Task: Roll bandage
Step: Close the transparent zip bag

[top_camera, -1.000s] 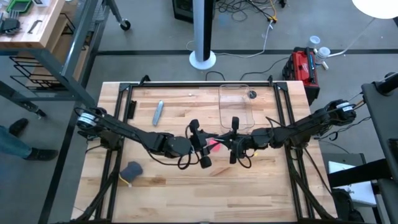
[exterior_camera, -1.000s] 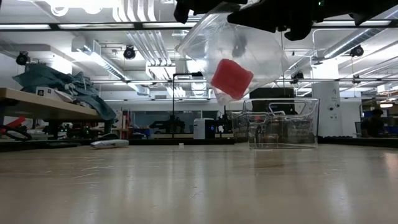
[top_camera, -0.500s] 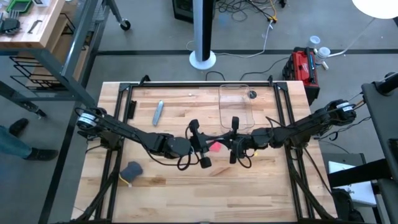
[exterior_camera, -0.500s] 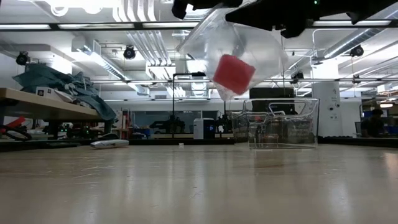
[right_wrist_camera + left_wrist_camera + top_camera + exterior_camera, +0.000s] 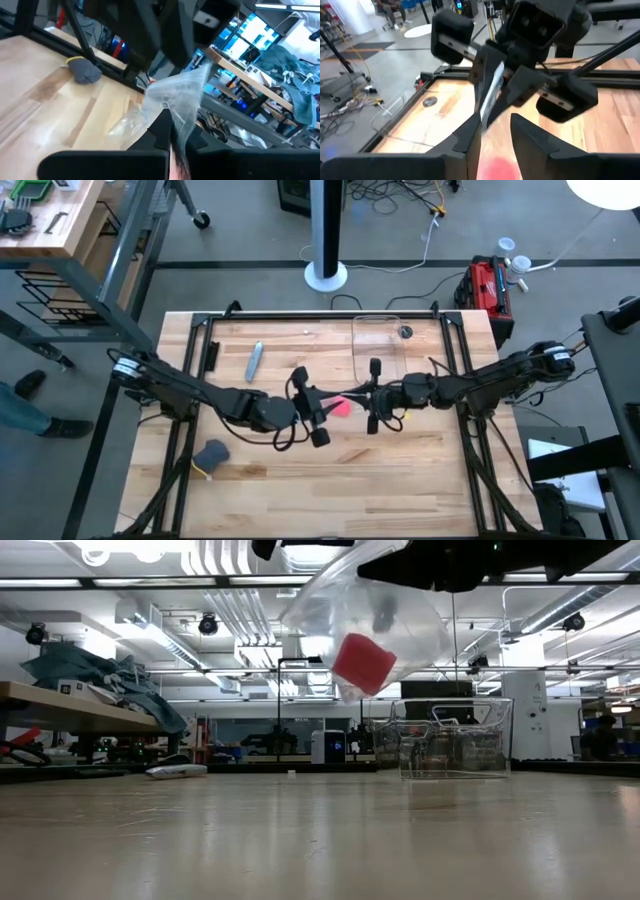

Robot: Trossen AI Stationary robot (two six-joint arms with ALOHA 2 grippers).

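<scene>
Bandage (image 5: 363, 663) was compact pink roll inside clear plastic bag (image 5: 400, 620), hung mid-air above counter (image 5: 420, 450), between both arms.
Right tool (image 5: 372, 396) pinched shut on bag edge.
Left tool (image 5: 312, 406) part-open astride same film; grip unclear.
Judged: roll light, soft, squashable; bag slippery, crinkly.
Best hold: bag mouth, then roll's flat sides.

A: How's the light?
B: Bright, even, from ceiling strip lights (image 5: 120, 582); they glare off the table (image 5: 320, 840) in the low view.
A: Any blur?
B: Both wrist views are soft, worst nearest each gripper.
</scene>
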